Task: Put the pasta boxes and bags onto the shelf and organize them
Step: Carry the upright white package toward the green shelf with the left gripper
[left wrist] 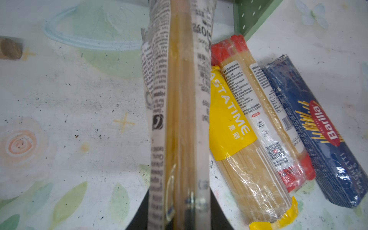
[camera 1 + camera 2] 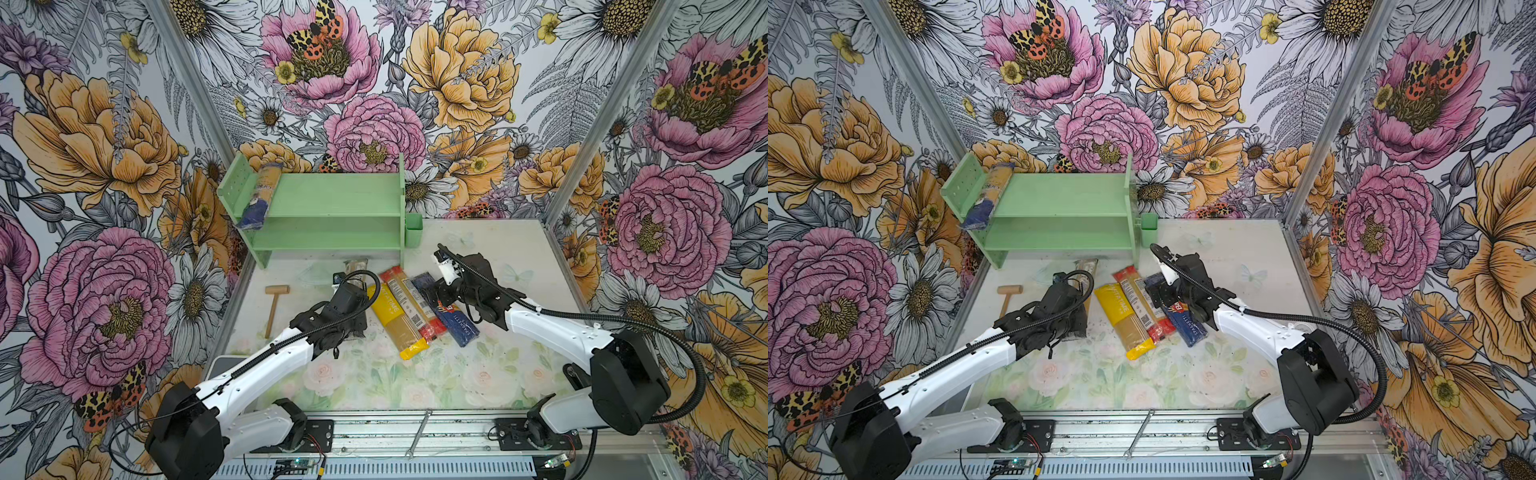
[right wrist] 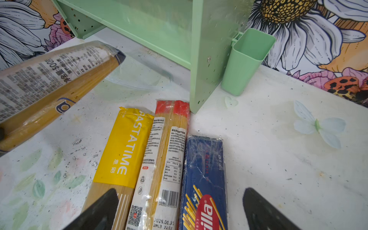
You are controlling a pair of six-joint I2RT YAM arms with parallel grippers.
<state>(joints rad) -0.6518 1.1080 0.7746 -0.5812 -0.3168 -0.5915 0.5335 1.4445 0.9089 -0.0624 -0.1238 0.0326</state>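
Left gripper [image 1: 180,216] nearly shut, clamped on a clear bag [image 1: 179,99]. The hold looks near mid-length, and the far end tilts up off the tabletop [image 2: 498,353] toward the shelf [image 2: 332,195]. Right gripper [image 3: 182,201] wide, empty, straddling red bag [image 3: 169,151] and box [image 3: 205,175]. Yellow bag [image 3: 127,147] touches red bag. All three lie slanted mid-tabletop, by shelf's right foot. Second clear bag [image 2: 261,195] on top tier, left end, overhanging front.

Likely handling: bags light, film slick, strands brittle; an end grip levers, mid-length safer. Box stiff; take across narrow sides.

Tabletop scuffed, floral; mallet [image 2: 274,305] near left edge; flowered walls on three sides
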